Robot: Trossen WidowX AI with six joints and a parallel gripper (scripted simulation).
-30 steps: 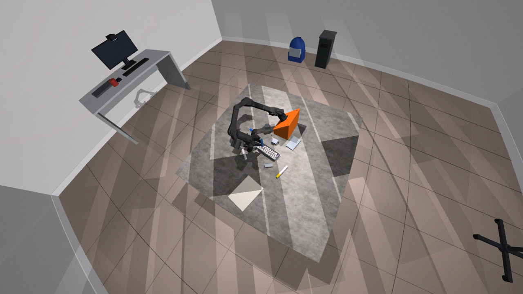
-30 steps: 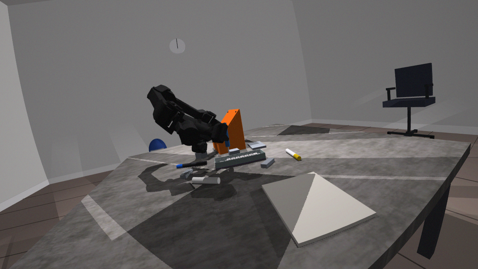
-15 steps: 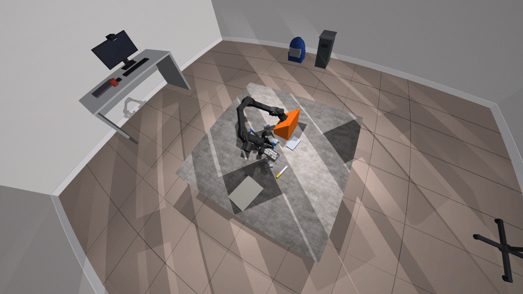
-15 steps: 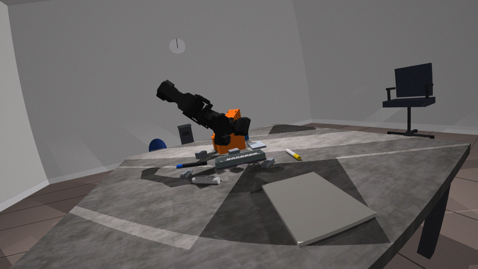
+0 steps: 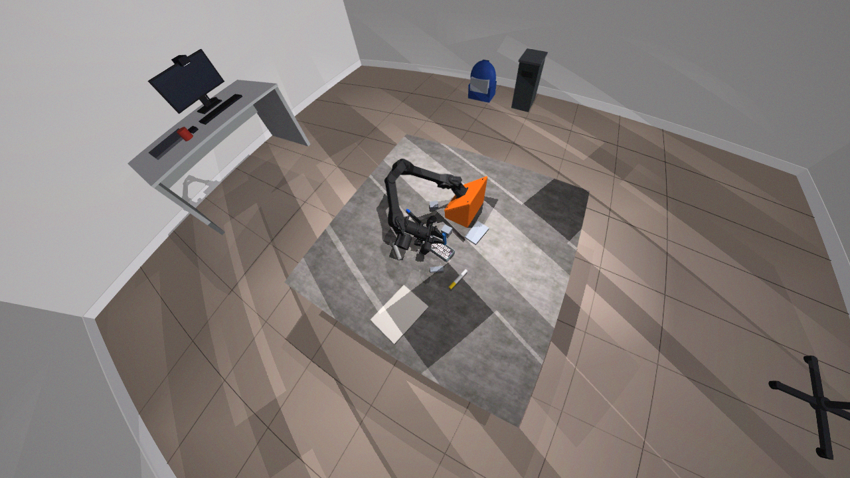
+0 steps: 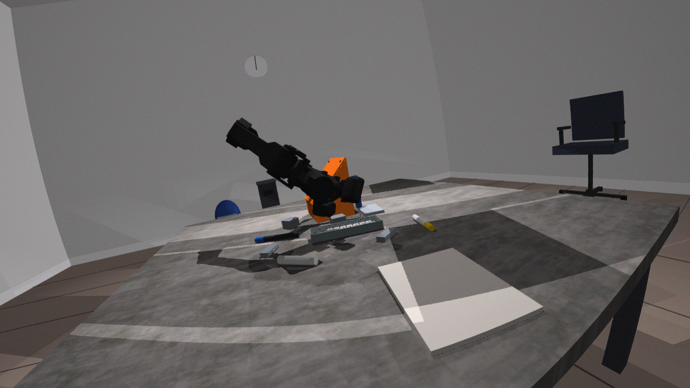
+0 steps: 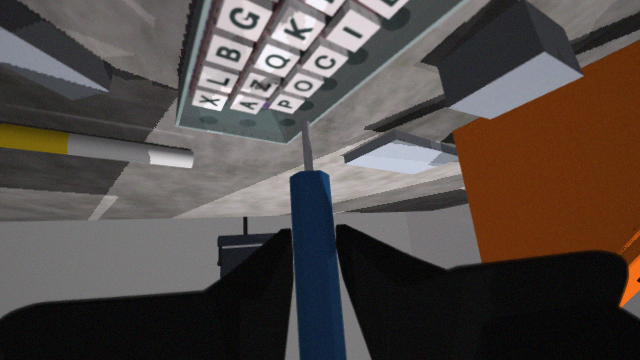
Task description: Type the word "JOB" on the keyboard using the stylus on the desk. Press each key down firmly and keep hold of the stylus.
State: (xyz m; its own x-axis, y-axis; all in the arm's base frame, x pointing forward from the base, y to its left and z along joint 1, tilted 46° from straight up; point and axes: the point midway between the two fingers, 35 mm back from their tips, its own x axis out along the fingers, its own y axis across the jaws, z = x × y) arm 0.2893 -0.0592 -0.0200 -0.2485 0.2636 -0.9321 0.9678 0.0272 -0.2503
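Observation:
My gripper (image 7: 313, 236) (image 6: 358, 198) is shut on the blue stylus (image 7: 311, 220), which stands between the black fingers with its thin grey tip (image 7: 307, 145) pointing forward. The keyboard (image 7: 260, 55) (image 5: 443, 251) (image 6: 346, 227) is a grey-green slab with white lettered keys. In the wrist view the tip is over the keyboard's near edge, just short of the P key (image 7: 284, 104). I cannot tell whether the tip touches it. Keys B (image 7: 229, 52) and O (image 7: 303, 84) show; I see no J key in the wrist view.
An orange wedge (image 5: 467, 202) (image 6: 336, 179) (image 7: 555, 165) stands close behind the keyboard. A white and yellow marker (image 5: 457, 279) (image 6: 423, 222) (image 7: 100, 147), a black pen (image 6: 277, 236), a grey cylinder (image 6: 297, 260), small grey blocks (image 6: 386, 235) (image 7: 505, 65) and a white pad (image 5: 399, 313) (image 6: 458, 299) lie around.

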